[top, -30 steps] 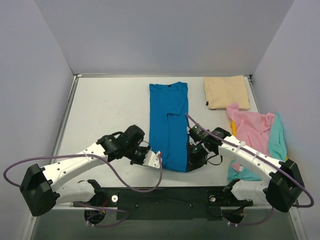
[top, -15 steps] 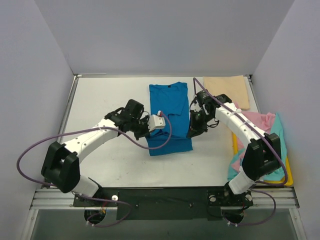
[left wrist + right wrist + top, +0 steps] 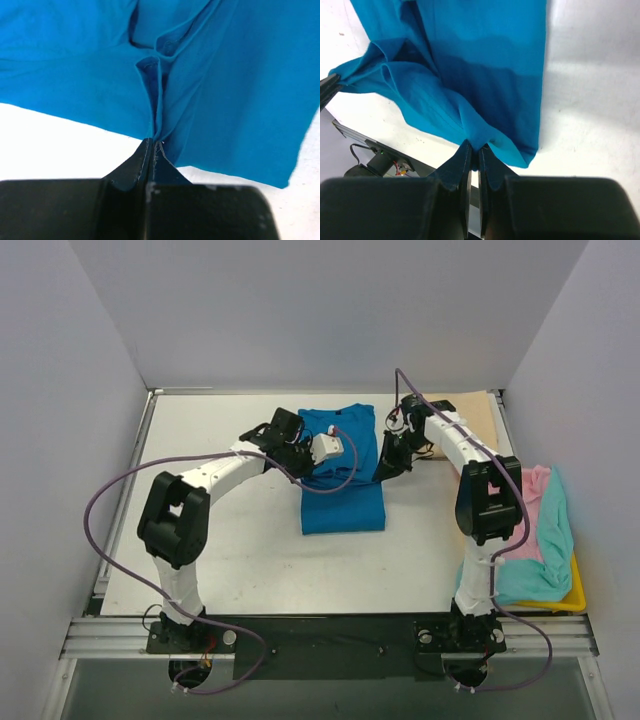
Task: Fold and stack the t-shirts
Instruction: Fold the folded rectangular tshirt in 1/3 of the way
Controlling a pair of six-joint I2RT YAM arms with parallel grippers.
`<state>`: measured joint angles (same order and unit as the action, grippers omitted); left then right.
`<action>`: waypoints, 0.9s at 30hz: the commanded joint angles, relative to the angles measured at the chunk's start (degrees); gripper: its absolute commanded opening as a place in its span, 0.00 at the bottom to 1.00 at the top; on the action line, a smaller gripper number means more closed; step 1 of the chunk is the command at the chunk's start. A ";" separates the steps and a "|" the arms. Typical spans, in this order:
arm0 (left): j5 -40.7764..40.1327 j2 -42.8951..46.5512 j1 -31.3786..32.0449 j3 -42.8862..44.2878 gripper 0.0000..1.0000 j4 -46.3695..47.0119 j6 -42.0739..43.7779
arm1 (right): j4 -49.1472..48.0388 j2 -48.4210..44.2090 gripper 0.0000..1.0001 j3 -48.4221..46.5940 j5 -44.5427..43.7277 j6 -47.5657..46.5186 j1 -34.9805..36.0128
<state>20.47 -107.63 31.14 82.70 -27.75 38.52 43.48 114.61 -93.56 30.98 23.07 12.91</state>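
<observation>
The bright blue t-shirt (image 3: 343, 503) lies in the middle of the table, its near part doubled over toward the far end. My left gripper (image 3: 303, 456) is shut on the shirt's left edge; the left wrist view shows its tips (image 3: 152, 143) pinching a bunched fold of blue cloth (image 3: 225, 75). My right gripper (image 3: 386, 466) is shut on the right edge; the right wrist view shows its tips (image 3: 475, 148) pinching hanging blue cloth (image 3: 485, 50). The beige t-shirt (image 3: 470, 412) lies folded at the back right. The pink t-shirt (image 3: 536, 502) and the teal t-shirt (image 3: 535, 565) lie heaped at the right.
A yellow tray (image 3: 575, 592) sits under the pink and teal heap at the right edge. Grey walls close in the table on three sides. Both arms stretch far across the table, with their cables looping above it.
Both grippers have carried the blue shirt's near hem from the near edge toward the far end, doubling the shirt over. It now looks about two thirds as long.
</observation>
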 commanded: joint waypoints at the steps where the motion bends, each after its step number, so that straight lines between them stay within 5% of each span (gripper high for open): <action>1: -0.17 -2.83 -1.52 4.84 0.00 4.01 0.15 | 2.04 4.38 0.00 -5.66 3.29 -1.27 -1.21; 16: 0.98 -5.83 -2.75 2.12 0.01 12.01 1.90 | 2.83 11.34 0.03 -9.27 1.37 -0.84 -3.50; 17: -0.07 -5.92 -2.75 1.42 0.10 12.54 2.08 | 2.66 11.51 0.10 -9.36 0.84 -0.75 -3.68; 18: -0.95 -5.92 -2.83 0.98 0.34 14.28 2.08 | 2.48 12.21 0.30 -10.23 -0.56 -0.92 -4.03; 20: -6.12 -5.92 -2.92 -0.08 0.54 17.53 1.56 | 2.39 13.96 0.41 -13.47 -1.80 -1.36 -4.29; 23: -12.37 -5.48 -3.45 0.70 0.61 20.10 1.29 | 2.22 14.42 0.45 -18.23 -2.06 -1.97 -4.21; 27: -9.85 -4.87 -3.71 4.66 0.61 14.05 1.21 | 1.08 10.21 0.40 -18.25 -6.80 -6.00 -3.16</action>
<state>11.60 -113.47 28.08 82.91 -13.45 39.81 43.53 129.95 -110.24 29.10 21.39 8.82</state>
